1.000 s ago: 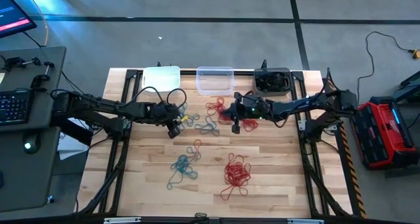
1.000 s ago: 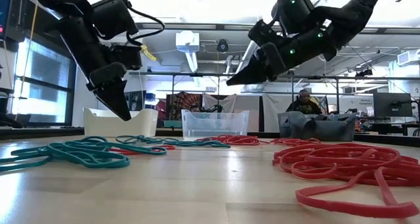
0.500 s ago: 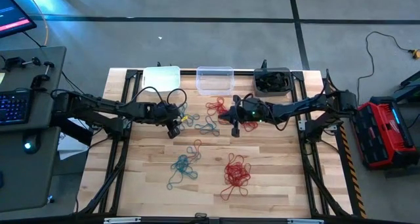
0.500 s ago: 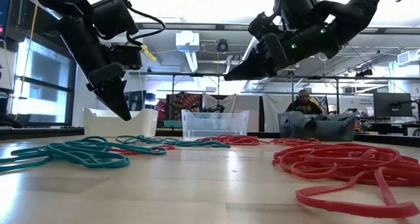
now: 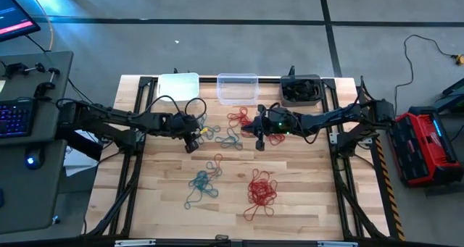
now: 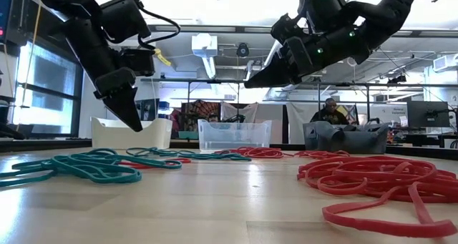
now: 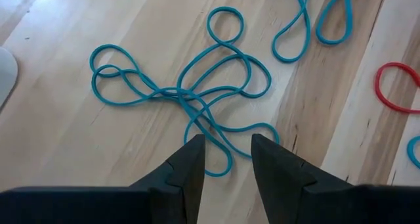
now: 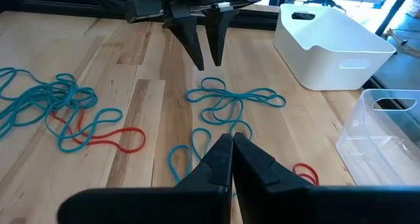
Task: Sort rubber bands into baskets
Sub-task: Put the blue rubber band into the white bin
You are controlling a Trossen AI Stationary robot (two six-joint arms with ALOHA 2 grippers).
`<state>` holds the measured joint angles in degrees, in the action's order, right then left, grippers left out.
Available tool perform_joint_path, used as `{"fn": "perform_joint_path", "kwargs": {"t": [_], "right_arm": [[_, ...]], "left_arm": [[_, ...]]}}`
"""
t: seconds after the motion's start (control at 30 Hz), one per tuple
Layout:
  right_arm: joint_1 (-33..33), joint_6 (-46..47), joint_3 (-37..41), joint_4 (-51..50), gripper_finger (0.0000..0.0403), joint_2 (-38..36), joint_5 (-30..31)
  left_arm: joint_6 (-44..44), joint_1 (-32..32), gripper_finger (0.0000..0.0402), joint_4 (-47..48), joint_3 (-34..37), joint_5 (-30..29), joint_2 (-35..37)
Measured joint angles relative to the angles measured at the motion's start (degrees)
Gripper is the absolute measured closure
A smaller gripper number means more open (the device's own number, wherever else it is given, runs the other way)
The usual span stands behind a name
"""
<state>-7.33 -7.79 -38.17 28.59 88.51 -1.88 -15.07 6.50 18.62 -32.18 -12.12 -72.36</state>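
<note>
We work on a pale wooden slatted table [image 5: 304,196] with a black metal frame, standing on a grey floor; across it, in the low view, we see a workshop with ceiling lights, monitors and a seated person [image 6: 330,109] behind the far edge. Along that far edge stand three small rectangular plastic baskets in a row: a white one [image 5: 178,82] toward the left corner, a clear one [image 5: 237,88] in the middle, and a dark grey one [image 5: 301,89] toward the right corner. Thin elastic rubber bands lie in bunches on the table: a teal bunch [image 5: 202,184] and a red bunch [image 5: 262,189] nearer the front edge, more red loops [image 5: 239,118] just before the clear basket, and a loose teal tangle [image 7: 190,92] sprawled lengthwise under the left gripper [image 7: 226,159]. That gripper hangs just above the tangle, tips pointing down, fingers apart and holding nothing. The right gripper [image 8: 231,152] hovers mid-table over the red loops, fingers pressed together and empty, aimed toward the left arm.
</note>
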Motion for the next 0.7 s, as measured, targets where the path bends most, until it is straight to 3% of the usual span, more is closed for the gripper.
{"fn": "perform_joint_path", "kwargs": {"t": [0.57,0.7], "right_arm": [[0.0,-0.2,0.0,0.0,0.0403,0.0,0.1],[0.0,-0.2,0.0,0.0,0.0403,0.0,0.1]], "left_arm": [[-2.8,0.0,0.0284,-0.1,0.0,1.3,0.0],[0.3,0.0,0.0284,-5.2,1.2,2.3,0.0]]}}
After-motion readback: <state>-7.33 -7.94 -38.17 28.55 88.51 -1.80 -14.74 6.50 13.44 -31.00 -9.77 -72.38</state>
